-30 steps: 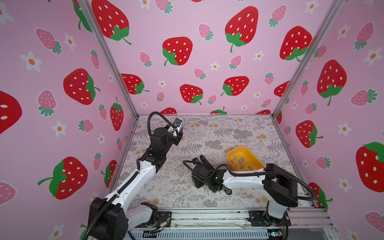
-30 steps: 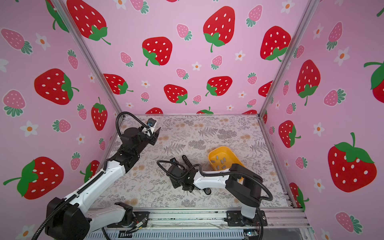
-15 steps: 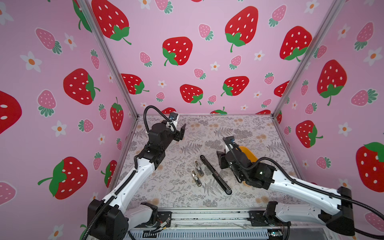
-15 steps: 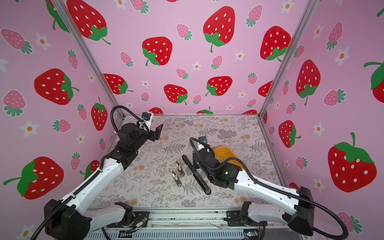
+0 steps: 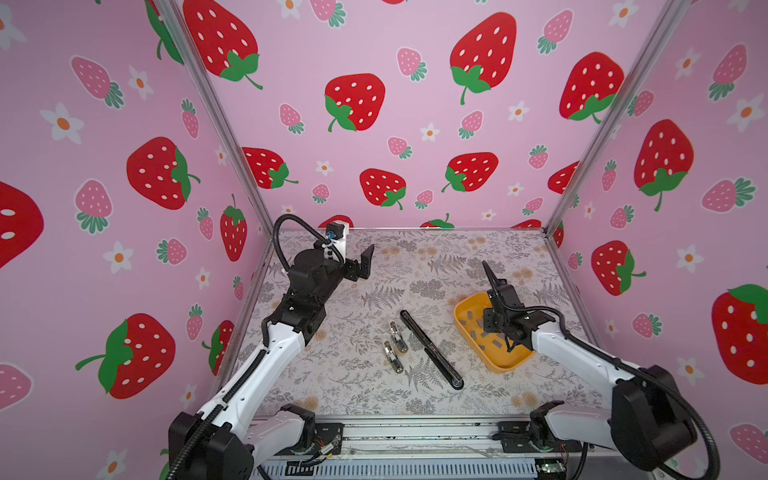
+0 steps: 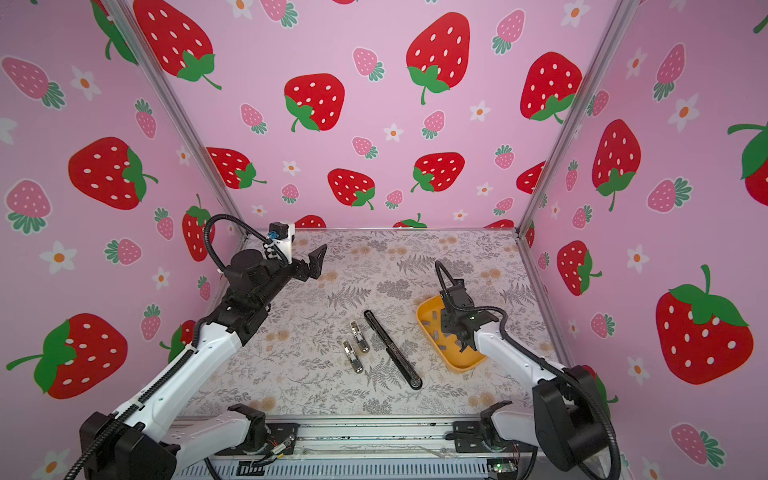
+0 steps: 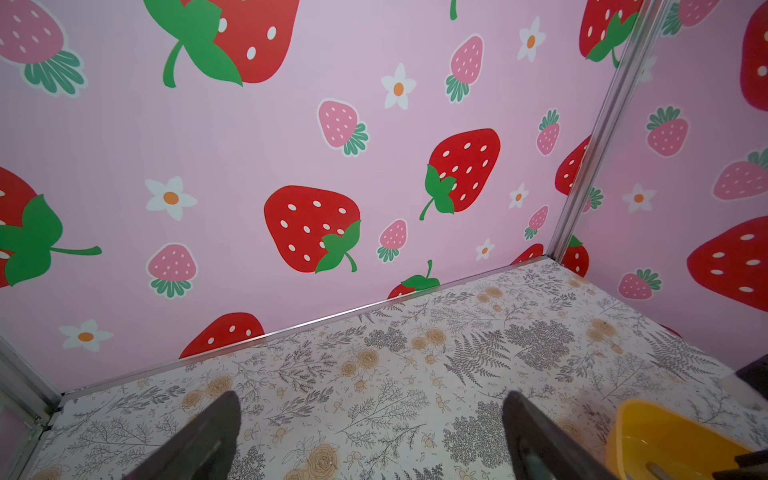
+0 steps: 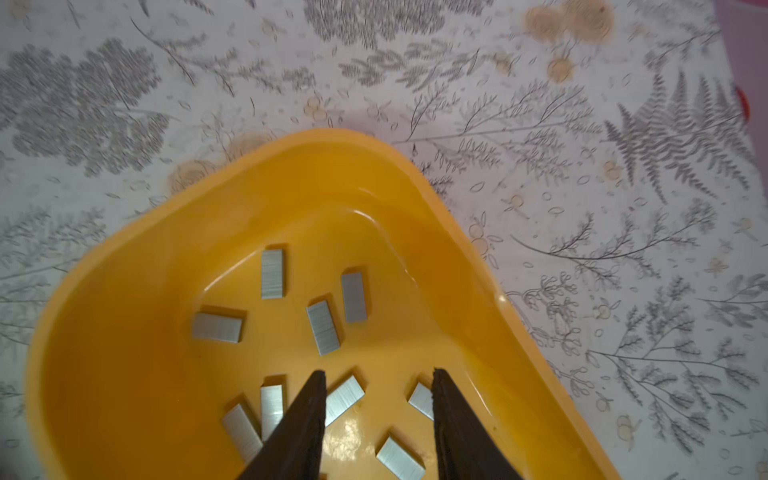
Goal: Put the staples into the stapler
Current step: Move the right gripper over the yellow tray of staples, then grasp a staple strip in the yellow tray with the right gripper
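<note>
The black stapler (image 5: pixel 430 349) (image 6: pixel 392 351) lies flat and slantwise at mid-table. Several grey staples (image 8: pixel 323 328) (image 5: pixel 469 316) (image 6: pixel 434 316) lie loose on the floor of a yellow tray (image 8: pixel 291 145) (image 5: pixel 498 368) (image 6: pixel 457 365). My right gripper (image 8: pixel 376 371) (image 5: pixel 508 345) (image 6: pixel 461 345) points down into the tray, just above the staples. Its jaws are partly open with nothing between them. My left gripper (image 7: pixel 370 395) (image 5: pixel 365 259) (image 6: pixel 318 257) hangs wide open and empty over the far left of the table, well away from the stapler.
Two small silvery metal pieces (image 5: pixel 395 343) (image 6: pixel 355 345) lie side by side just left of the stapler. Pink strawberry walls close in the left, back and right sides. A corner of the yellow tray (image 7: pixel 665 432) shows in the left wrist view.
My right gripper left the stapler at mid-table, swung right over the yellow tray and narrowed its jaws. My left gripper opened wide and shifted slightly towards the back.
</note>
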